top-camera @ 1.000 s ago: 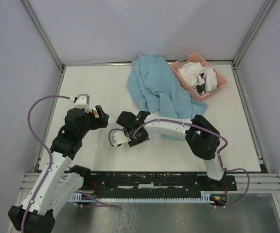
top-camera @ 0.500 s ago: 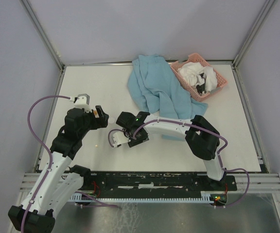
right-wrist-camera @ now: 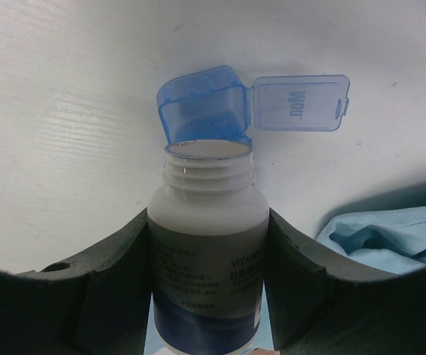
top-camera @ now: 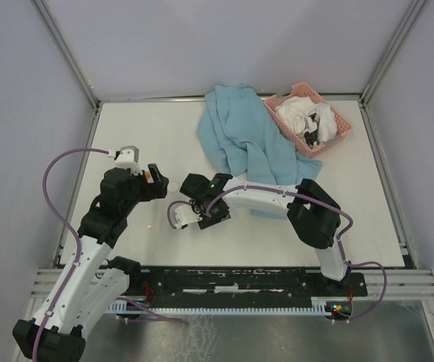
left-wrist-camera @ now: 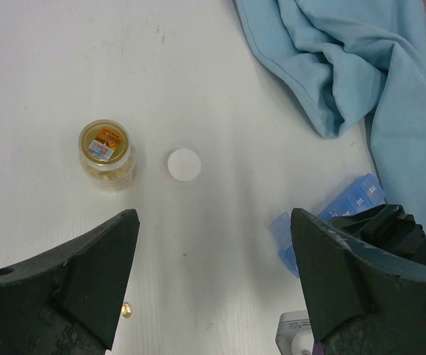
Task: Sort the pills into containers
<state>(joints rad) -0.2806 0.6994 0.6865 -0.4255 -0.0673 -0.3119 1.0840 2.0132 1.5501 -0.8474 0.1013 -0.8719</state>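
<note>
Since the right end effector (right-wrist-camera: 208, 222) grips the white bottle (right-wrist-camera: 207, 255) with its mouth at the open compartment (right-wrist-camera: 202, 111), upper centre, tilt slowly; the left end effector (left-wrist-camera: 213, 222) hangs wide.

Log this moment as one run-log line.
right jaws: shut on white bottle | bottle mouth: facing open blue compartment | left jaws: open, empty

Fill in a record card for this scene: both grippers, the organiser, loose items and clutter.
left gripper: open, empty, above the table
right gripper: shut on white bottle
white bottle: uncapped, mouth at the open compartment
organiser: blue, one lid flipped open
loose pill: on the table near the left finger
gold-topped jar: upright, apart from the white cap
clutter: blue cloth, pink basket
</note>
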